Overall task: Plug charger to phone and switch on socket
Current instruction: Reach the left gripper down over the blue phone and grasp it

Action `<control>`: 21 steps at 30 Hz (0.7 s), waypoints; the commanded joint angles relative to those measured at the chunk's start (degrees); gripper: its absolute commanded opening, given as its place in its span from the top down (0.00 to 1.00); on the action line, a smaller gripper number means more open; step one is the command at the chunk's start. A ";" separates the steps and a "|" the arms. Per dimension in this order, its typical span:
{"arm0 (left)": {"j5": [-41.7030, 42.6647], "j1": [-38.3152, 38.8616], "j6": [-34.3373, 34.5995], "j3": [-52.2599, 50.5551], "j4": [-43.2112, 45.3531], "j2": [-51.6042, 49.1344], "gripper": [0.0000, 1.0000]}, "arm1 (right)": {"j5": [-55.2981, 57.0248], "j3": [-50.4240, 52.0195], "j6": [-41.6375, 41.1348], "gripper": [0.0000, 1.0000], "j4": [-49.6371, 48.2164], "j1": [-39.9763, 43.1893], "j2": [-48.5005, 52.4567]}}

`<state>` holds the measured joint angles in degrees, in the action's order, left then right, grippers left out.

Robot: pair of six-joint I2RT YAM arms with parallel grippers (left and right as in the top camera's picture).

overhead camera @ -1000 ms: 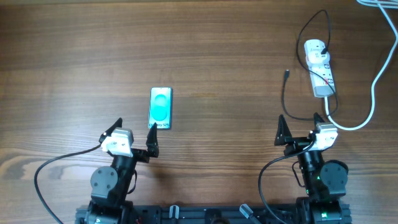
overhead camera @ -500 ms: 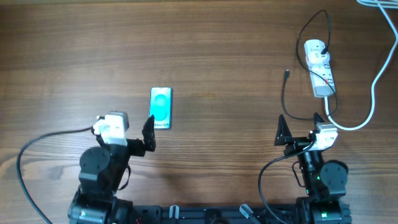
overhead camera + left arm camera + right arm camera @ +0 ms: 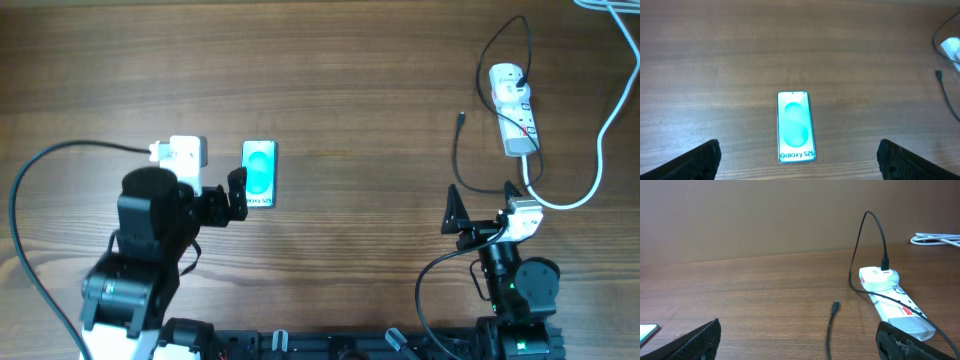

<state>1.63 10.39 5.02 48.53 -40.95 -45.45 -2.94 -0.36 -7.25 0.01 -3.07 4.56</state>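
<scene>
Both grippers are spread wide with nothing in them. The left gripper (image 3: 799,150) is held high up, well short of the phone (image 3: 258,174), which lies flat on the table (image 3: 380,80) with its screen lit up cyan (the Galaxy S25 text is at the end closest to the robot). The right gripper (image 3: 481,192) hangs near the charger (image 3: 835,307), whose loose tip rests on the wood just left of the power strip (image 3: 512,110), well apart from the phone. The cable's other end is plugged into the strip's far end. The strip's thick white cord (image 3: 600,150) loops off to the right.
</scene>
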 commanded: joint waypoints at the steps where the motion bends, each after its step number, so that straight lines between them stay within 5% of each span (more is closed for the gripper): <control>1: 0.44 3.02 1.44 5.90 -3.45 -6.05 0.00 | -0.48 0.07 -0.39 0.00 -0.13 -0.09 0.22; 9: -6.64 9.01 6.14 11.50 -8.55 -20.44 0.00 | -0.48 0.07 -0.39 0.00 -0.13 -0.09 0.22; 21: -4.72 8.98 6.16 11.47 0.92 -38.86 0.00 | -0.48 0.07 -0.39 0.00 -0.13 -0.09 0.22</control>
<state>-2.74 19.14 10.48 59.16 -41.43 -79.09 -2.94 -0.36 -7.25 0.01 -3.07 4.58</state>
